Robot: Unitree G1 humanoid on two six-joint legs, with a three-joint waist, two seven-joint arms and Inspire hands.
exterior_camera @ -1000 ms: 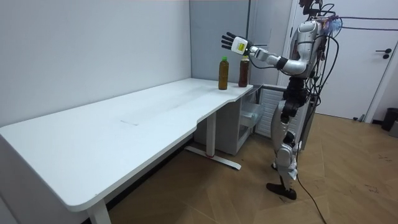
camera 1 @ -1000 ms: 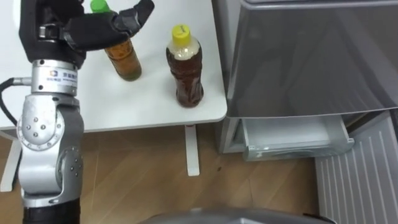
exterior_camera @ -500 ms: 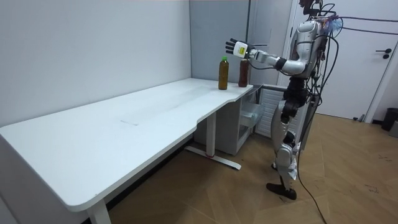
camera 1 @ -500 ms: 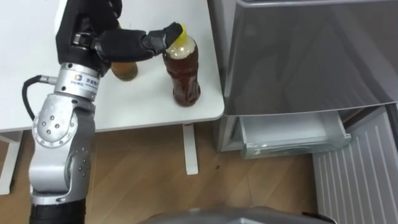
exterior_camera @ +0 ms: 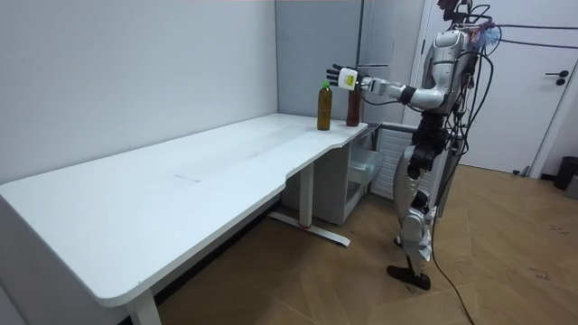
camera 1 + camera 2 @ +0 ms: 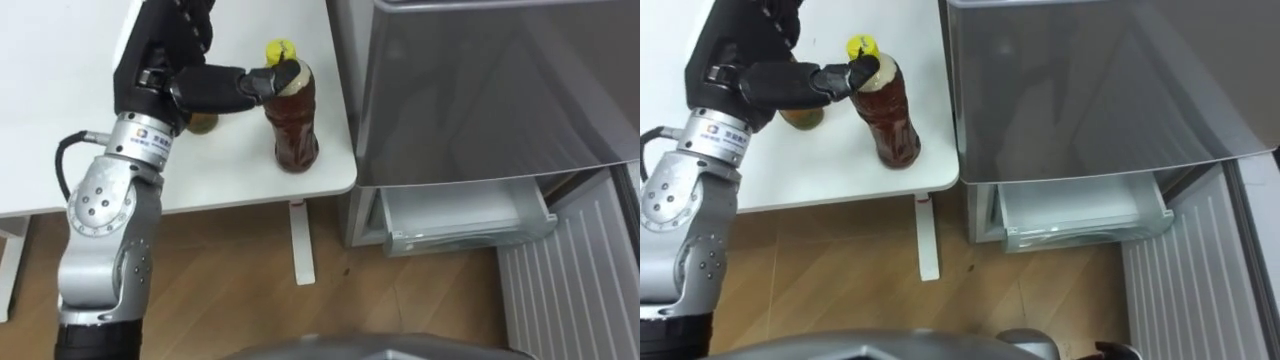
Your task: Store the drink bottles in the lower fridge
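**Left hand** (image 6: 190, 85): I am seeing it stretched out over the table (image 6: 60, 150), spread wide and gripping nothing. Its thumb is lying against the neck of the yellow-cap bottle, just under the cap. The fingers are standing raised, above and behind the thumb.

**Yellow-cap bottle** (image 6: 290, 120): standing upright at the thumb's tip, on the hand's right. It is full of dark tea and close to the table corner.

**Green-cap bottle** (image 5: 323, 106): standing upright beneath and behind the palm, mostly covered by it in the eye views. It is just beside the first bottle.

**Fridge** (image 6: 500, 90): standing to the hand's right, past the yellow-cap bottle. Its lower compartment is open, well below the hand, and a pale drawer (image 6: 460, 215) is showing. Both drinks are on the table, not yet stowed.

**Step in hand, as I am judging it:** taking hold of the yellow-cap bottle.
- I am wanting the palm lower, against the bottle's body and not its narrow neck.
- The fingers should be curling round the far side while the thumb opposes them.
- The thumb alone is pressing high up, so any sideways push risks tipping the bottle toward the table edge.
- I am closing fully before lifting, and keeping the knuckles off the green-cap bottle.

**Writing:** I am finding no label or print on either bottle that can be read.
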